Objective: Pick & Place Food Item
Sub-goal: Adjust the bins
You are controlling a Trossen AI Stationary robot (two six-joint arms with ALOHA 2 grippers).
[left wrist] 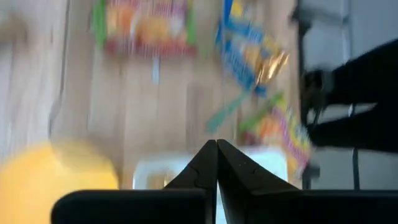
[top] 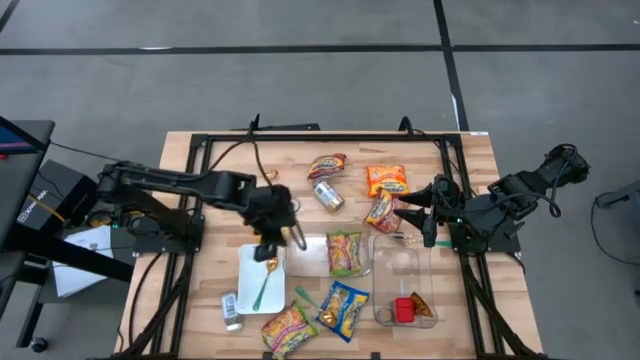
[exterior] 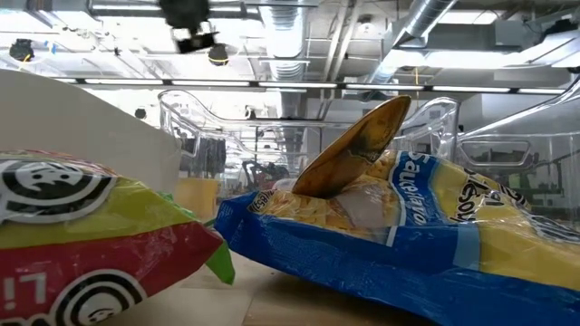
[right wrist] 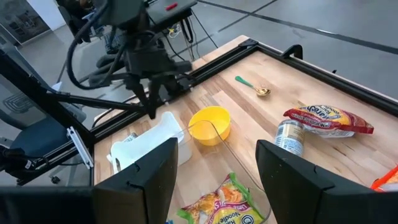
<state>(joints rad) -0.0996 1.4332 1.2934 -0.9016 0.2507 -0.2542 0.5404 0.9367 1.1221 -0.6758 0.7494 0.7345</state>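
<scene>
High view: the left claw (top: pixel 272 240) hangs over the white tray (top: pixel 262 285) near the desk's middle, which carries a green-handled spoon (top: pixel 262 290); the right claw (top: pixel 418 222) waits by the clear bin (top: pixel 403 262) toward the right edge, where a red item (top: pixel 404 310) already lies; food packets are scattered around, among them a green noodle packet (top: pixel 346 252) between tray and bin and a blue-and-yellow packet (top: pixel 343 308) toward the near edge. Low view: the blue-and-yellow packet fills the foreground, the bin's clear walls behind it. Left wrist view: the left claw's fingers (left wrist: pixel 205 163) are pressed together with nothing between them, above the tray. Right wrist view: the right claw's fingers (right wrist: pixel 152 171) are spread; a yellow bowl (right wrist: pixel 209 124) sits beside the tray. Judged step: the left arm is between picks; the next move calls for opening over the spoon on the tray, descending and gripping it
</scene>
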